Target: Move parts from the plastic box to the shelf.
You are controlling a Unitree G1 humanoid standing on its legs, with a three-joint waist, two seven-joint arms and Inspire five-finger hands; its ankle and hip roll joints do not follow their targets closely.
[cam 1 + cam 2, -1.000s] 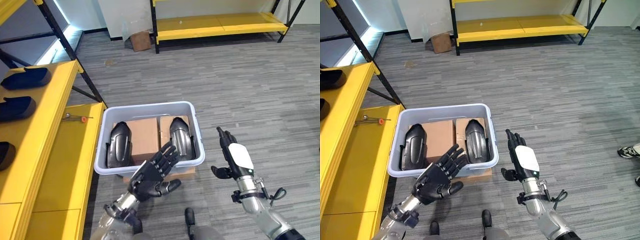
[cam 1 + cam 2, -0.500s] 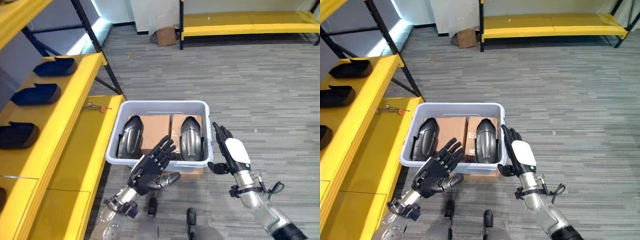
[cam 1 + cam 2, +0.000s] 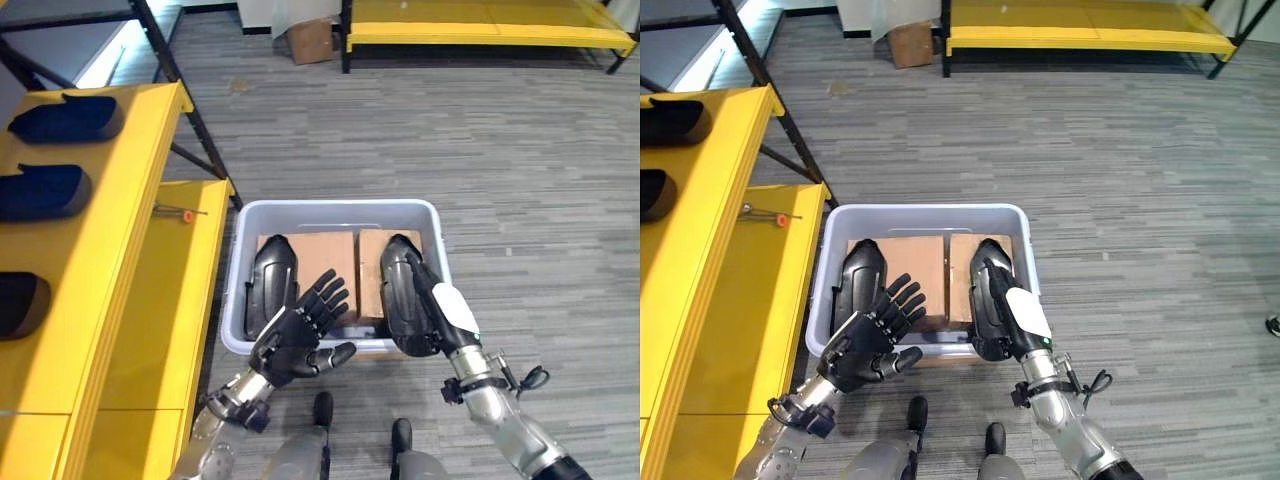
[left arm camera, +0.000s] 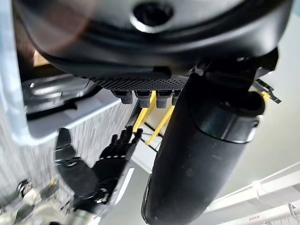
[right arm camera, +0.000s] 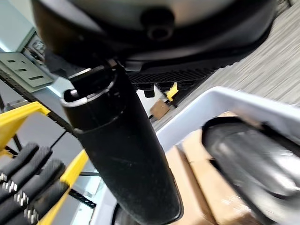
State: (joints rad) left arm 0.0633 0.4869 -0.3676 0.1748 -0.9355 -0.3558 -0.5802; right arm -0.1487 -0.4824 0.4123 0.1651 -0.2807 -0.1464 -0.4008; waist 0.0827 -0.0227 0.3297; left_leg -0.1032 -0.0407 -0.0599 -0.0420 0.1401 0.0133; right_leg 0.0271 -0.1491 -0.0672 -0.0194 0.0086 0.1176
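A pale grey plastic box sat on a cardboard box, just beside the yellow shelf on the robot's left. Inside it lay two dark curved parts, the left part and the right part, with two brown cardboard boxes between and beneath them. The left hand hovered at the box's near rim with its fingers spread and holding nothing. The right hand lay straight-fingered against the right part's outer side, its fingers not curled round it. On the shelf's upper level three dark parts rested in a row, and a small orange-tipped tool lay on the lower level. Farther off stood another yellow rack and one cardboard carton on the floor.
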